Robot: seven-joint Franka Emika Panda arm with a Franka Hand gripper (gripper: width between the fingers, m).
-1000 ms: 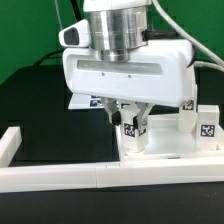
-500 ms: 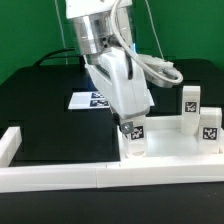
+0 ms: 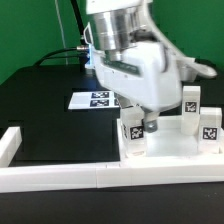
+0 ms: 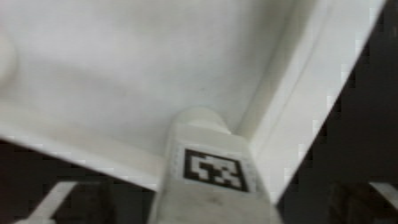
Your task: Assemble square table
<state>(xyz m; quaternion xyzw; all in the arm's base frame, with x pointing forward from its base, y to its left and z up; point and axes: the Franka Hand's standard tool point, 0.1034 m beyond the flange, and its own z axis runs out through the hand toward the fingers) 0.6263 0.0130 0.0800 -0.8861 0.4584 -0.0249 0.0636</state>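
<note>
- Three legs stand upright on the tabletop (image 3: 170, 146) in the exterior view: one near leg (image 3: 131, 133) at the corner toward that view's left, and two more, a leg (image 3: 190, 104) and a leg (image 3: 210, 124), toward its right. The tabletop lies pressed against the border wall (image 3: 100, 176), whose long white bars run along the front of the black table (image 3: 45, 105).
- Just above the near leg hangs the gripper (image 3: 138, 122). Its fingers straddle the leg's top, but from this side the arm's body hides whether they press on it or stand off.
- Behind, flat on the table, lies the marker board (image 3: 93, 100), well apart from the work.
- Seen from the wrist, the tagged leg (image 4: 214, 175) rises between the two fingertips (image 4: 50, 200), which show dimly at either side with a dark gap between each and the leg. I judge the jaws spread wide and holding nothing, the leg standing free in its corner socket beside the tabletop rim (image 4: 302, 90).
- As a judgement, the step in hand is seating or screwing this leg into its corner; the grip looks let go between turns.
- Next, either a fresh grip and another twist if the leg is loose, or a straight lift away so the fingers do not knock it.
</note>
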